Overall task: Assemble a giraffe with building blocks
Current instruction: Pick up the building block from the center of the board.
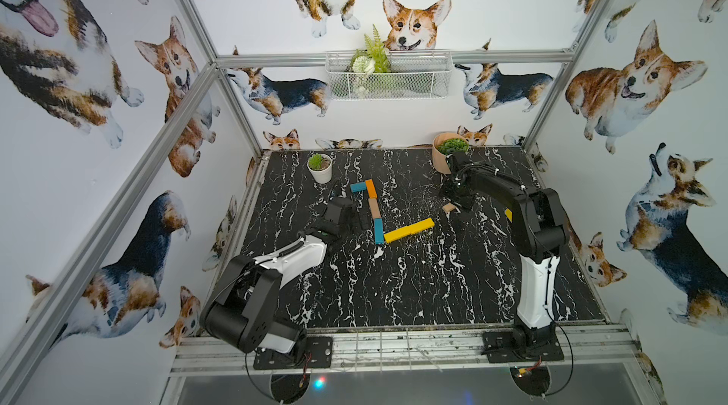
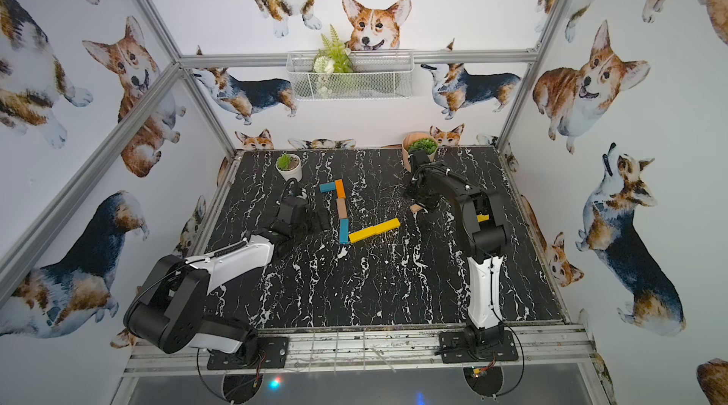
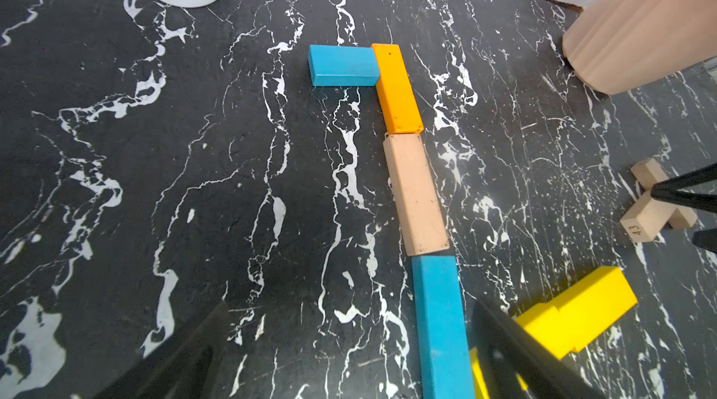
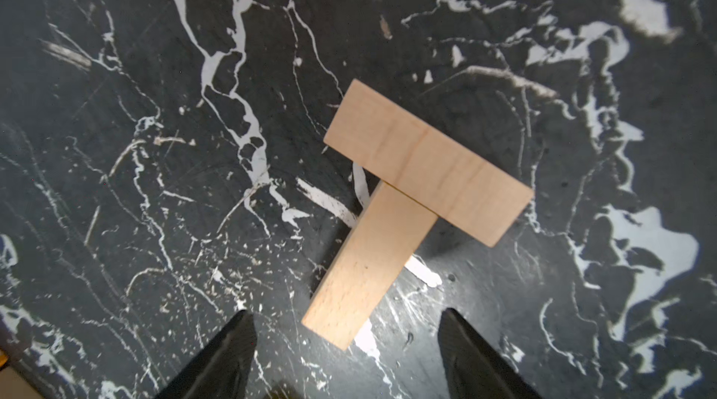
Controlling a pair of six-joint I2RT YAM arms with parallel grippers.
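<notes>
The giraffe lies partly built on the black marble table: a teal head block [image 1: 357,186], then an orange [image 1: 370,188], a tan [image 1: 374,207] and a teal [image 1: 378,230] neck block, and a long yellow body [image 1: 409,230]. My left gripper [image 1: 354,221] [image 3: 349,323] hovers open beside the lower teal block [image 3: 440,323] and holds nothing. To the right, two loose tan blocks [image 1: 449,208] form a T, one [image 4: 426,162] lying across the end of the other [image 4: 368,265]. My right gripper [image 1: 457,202] [image 4: 345,313] stands open just over them, its fingers either side of the lower block's end.
A white pot [image 1: 320,168] with a succulent stands at the back left, and a tan pot [image 1: 440,162] stands right behind the right arm. A wire basket [image 1: 388,88] hangs on the back wall. A yellow piece [image 2: 482,218] shows behind the right arm's elbow.
</notes>
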